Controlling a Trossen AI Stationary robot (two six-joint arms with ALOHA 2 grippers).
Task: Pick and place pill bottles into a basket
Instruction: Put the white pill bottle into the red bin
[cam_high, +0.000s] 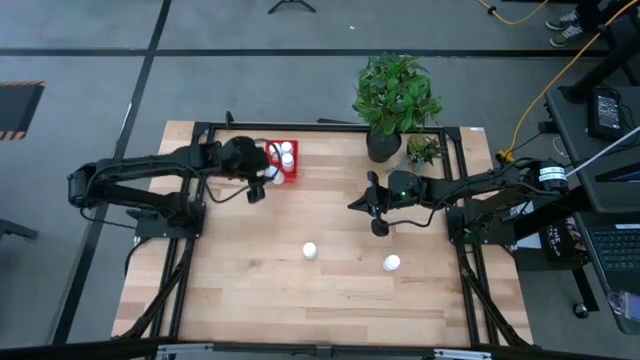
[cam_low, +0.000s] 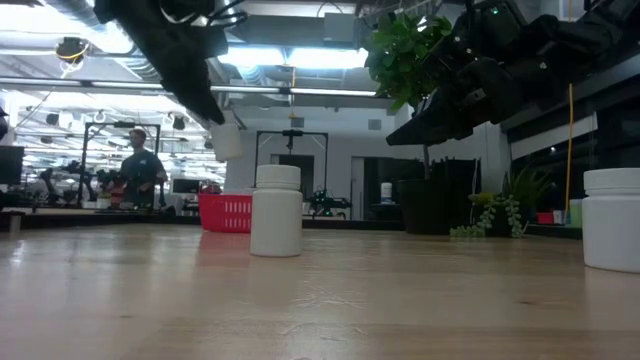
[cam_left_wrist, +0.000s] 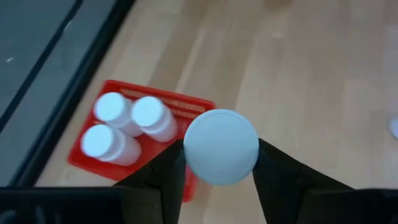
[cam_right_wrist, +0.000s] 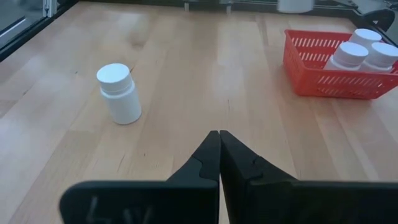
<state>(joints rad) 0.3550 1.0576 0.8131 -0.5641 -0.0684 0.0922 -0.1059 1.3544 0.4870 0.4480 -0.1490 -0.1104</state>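
The red basket stands at the table's far left and holds three white pill bottles. My left gripper hangs above the table just beside the basket's near side, shut on a fourth white bottle. That bottle also shows in the low view. Two more bottles stand upright on the table's near middle, one left of the other. My right gripper is shut and empty, raised above the table right of centre. My left gripper pinches the bottle between its two fingers, one on each side of the cap's rim. The fingers come from above, pointing down. The bottle is upright, cap up, lifted clear of the table next to the basket.
A dark pot with a leafy plant stands at the far edge right of centre, with a small plant beside it. A black frame runs around the table edges. A person stands far off in the room behind.
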